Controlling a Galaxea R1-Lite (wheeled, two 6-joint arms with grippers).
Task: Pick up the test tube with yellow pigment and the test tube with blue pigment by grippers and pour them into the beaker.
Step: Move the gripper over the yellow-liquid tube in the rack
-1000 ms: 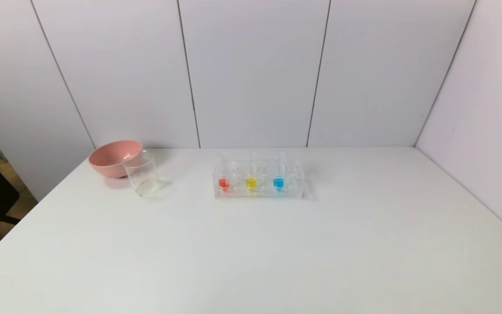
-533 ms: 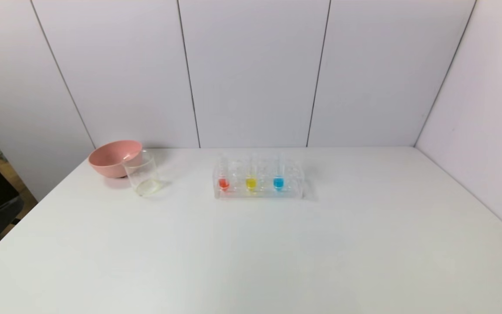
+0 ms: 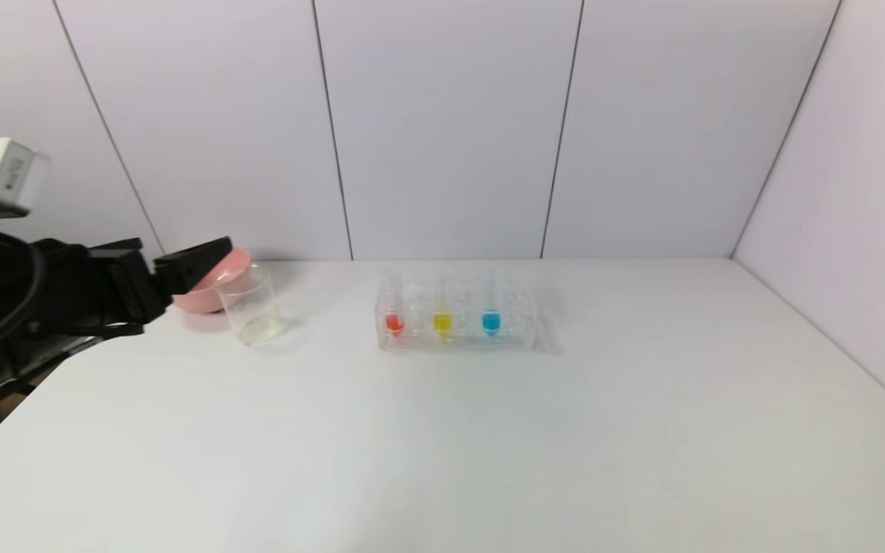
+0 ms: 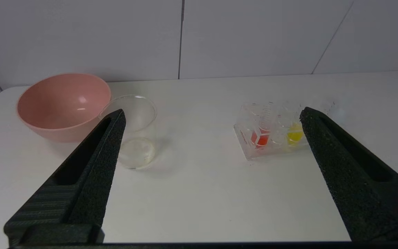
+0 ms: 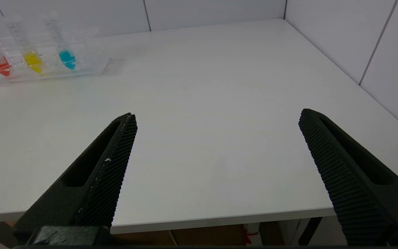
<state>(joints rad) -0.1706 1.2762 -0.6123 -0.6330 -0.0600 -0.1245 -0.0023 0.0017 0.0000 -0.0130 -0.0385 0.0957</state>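
Surveying: white table point(image 3: 488, 445), matt and smooth, walled by pale panels with thin dark seams.
Left gripper point(image 4: 209, 114): black, held above the table's left edge, narrow pointed fingers point(image 4: 95, 162) with a grainy foam-like face; jaws stood wide apart, nothing between them. A small white box point(image 3: 8, 177) sat on top of it in the head view.
Right gripper point(image 5: 218, 117): seen only from its own wrist camera, low at the table's near edge; tapered black fingers point(image 5: 109, 166) with a fine ribbed face, jaws spread wide, holding nothing.
Rack point(image 3: 458, 316): clear plastic, boxy, standing mid-table toward the back wall, well apart from both grippers.
Test tube with yellow pigment point(image 3: 442, 322): slim clear tube, pointed bottom, upright in the rack's middle place.
Test tube with blue pigment point(image 3: 491, 322): same shape, upright in the rack, to the right of the yellow one.
Red tube point(image 3: 394, 322): same kind, leftmost of the three.
Beaker point(image 3: 250, 307): clear, slightly tapered cup with a pouring lip, upright, left of the rack; looked empty.
Pink bowl point(image 4: 64, 103): rounded, glossy inside, just behind and left of the beaker; whether they touched I could not tell.
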